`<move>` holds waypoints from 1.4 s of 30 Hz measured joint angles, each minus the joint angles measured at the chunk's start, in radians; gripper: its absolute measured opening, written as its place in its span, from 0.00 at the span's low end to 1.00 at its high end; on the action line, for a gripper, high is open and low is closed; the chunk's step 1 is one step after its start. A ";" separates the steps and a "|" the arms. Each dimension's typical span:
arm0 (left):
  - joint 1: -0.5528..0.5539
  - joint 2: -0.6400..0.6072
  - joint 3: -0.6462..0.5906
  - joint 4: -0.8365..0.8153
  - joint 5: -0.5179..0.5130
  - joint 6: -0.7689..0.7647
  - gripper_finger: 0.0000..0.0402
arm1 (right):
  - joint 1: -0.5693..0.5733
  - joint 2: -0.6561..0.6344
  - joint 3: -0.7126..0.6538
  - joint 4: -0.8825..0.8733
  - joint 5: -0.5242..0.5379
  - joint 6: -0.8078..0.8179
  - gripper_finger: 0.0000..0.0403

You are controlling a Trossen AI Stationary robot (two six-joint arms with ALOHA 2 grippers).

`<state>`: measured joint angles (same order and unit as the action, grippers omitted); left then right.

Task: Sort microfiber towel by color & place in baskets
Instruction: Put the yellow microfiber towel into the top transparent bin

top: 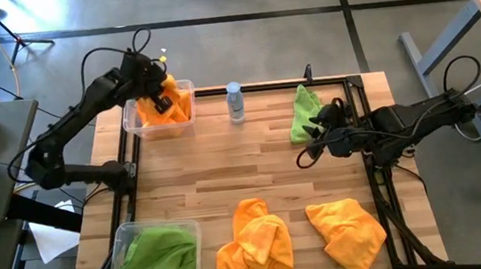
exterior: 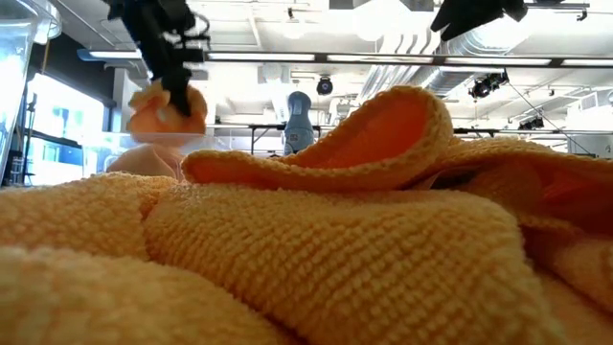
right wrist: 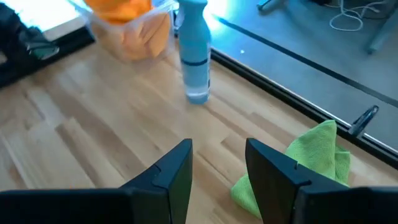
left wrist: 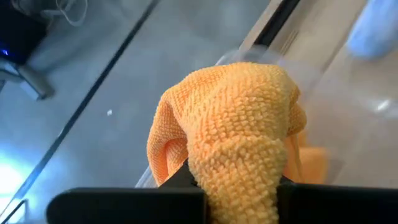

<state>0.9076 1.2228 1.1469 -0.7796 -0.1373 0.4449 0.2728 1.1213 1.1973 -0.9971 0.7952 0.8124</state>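
Note:
My left gripper (top: 163, 95) hangs over the clear basket (top: 138, 118) at the table's far left and is shut on a bunched orange towel (left wrist: 236, 124). More orange cloth (top: 171, 115) lies in that basket. A second clear basket (top: 126, 236) at the near left holds green towel (top: 159, 255). Two orange towels (top: 253, 241) (top: 347, 229) lie crumpled near the front edge. A green towel (top: 304, 114) lies at the far right. My right gripper (right wrist: 217, 152) hovers open beside that green towel (right wrist: 305, 165), touching nothing. My left gripper pinches a bunched fold of the orange towel (left wrist: 239, 186) between its two fingers, several layers thick. The fingers slant down over the far-left basket. The cloth bulges out past the fingertips and hangs around them (exterior: 168, 113). Whether it touches the pile below, I cannot tell.
A small clear water bottle (top: 235, 102) stands at the far edge between the far-left basket and the green towel. A black frame rail (top: 366, 121) runs along the table's edges. Bare wood (top: 226, 167) lies in the middle of the table.

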 joint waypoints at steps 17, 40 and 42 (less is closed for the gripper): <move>0.061 0.269 -0.006 -0.082 0.048 -0.086 0.02 | -0.001 0.000 0.000 0.021 0.092 0.108 0.36; 0.061 0.265 -0.005 -0.150 -0.029 -0.897 0.03 | -0.058 0.000 0.000 0.014 0.012 0.018 0.36; 0.062 0.254 -0.005 -0.153 -0.031 -0.920 0.03 | -0.058 0.001 0.000 0.011 0.006 0.017 0.36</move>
<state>0.9691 1.4764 1.1418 -0.9330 -0.1684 -0.4749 0.2146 1.1221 1.1973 -0.9861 0.8012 0.8295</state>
